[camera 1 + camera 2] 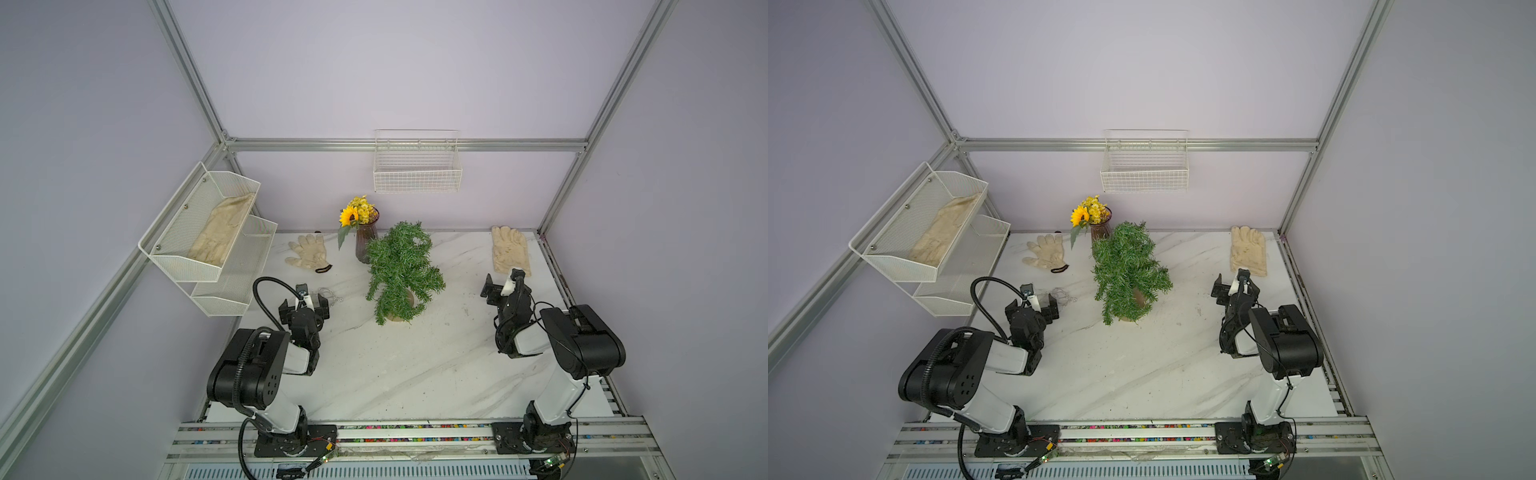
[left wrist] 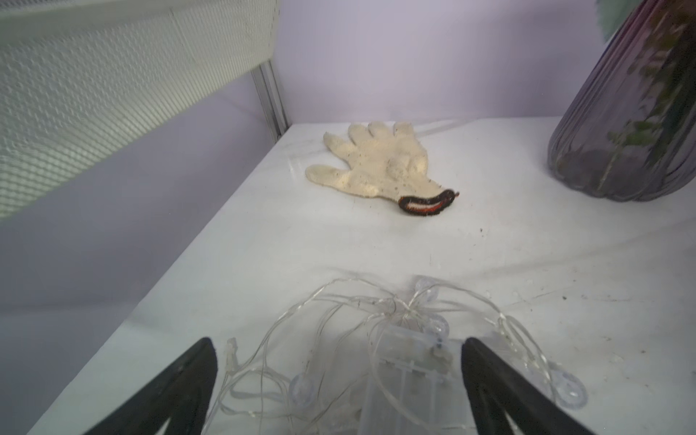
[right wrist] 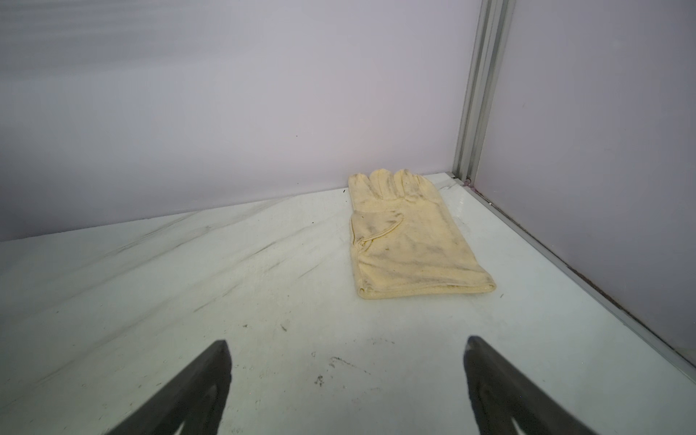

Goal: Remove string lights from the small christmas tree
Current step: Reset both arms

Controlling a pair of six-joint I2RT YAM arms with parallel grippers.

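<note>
One glove (image 1: 220,232) lies in the shelf (image 1: 185,266) left of the tree (image 1: 401,270) (flowers (image 1: 357,212) in the vase (image 1: 365,245) behind it). Both released: left gripper (image 2: 339,344) over the lights (image 2: 395,312), right gripper (image 3: 346,346) right of the tree.

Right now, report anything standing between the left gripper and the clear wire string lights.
Nothing visible does. The clear wire string lights lie heaped on the white marble table right in front of the open left gripper.

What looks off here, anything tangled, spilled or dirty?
The string lights lie in a tangled heap on the table, off the tree, by the open left gripper. Dark specks dot the table, and the knit glove and flat glove look soiled.
</note>
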